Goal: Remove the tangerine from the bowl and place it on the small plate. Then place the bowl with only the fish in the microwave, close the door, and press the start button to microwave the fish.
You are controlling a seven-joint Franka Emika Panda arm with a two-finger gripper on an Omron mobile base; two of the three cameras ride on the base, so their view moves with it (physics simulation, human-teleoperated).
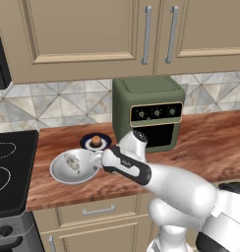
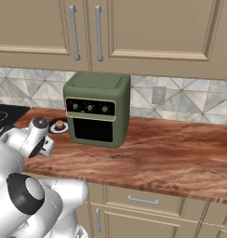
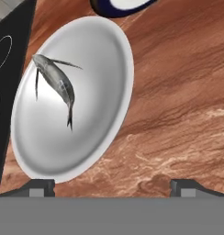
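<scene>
Small plate (image 3: 123, 7) cut by top edge; jaws' tips barely showing.

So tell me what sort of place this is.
A rendered home kitchen, it seems: a wooden countertop under beige wall cabinets, a tiled backsplash, an olive-green countertop oven and a black cooktop beside it. A bowl holding a fish sits on the counter.

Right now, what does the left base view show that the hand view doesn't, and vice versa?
Left base view alone: the tangerine sitting on the plate, the green oven behind, the cabinets, and the arm reaching toward the bowl.

Hand view alone: close detail of the fish lying in the bowl, and the two fingertips spread wide, one at the bowl's near rim and one over bare counter.

Both: bowl with only the fish, the plate's edge, the wood counter, the black stovetop.
</scene>
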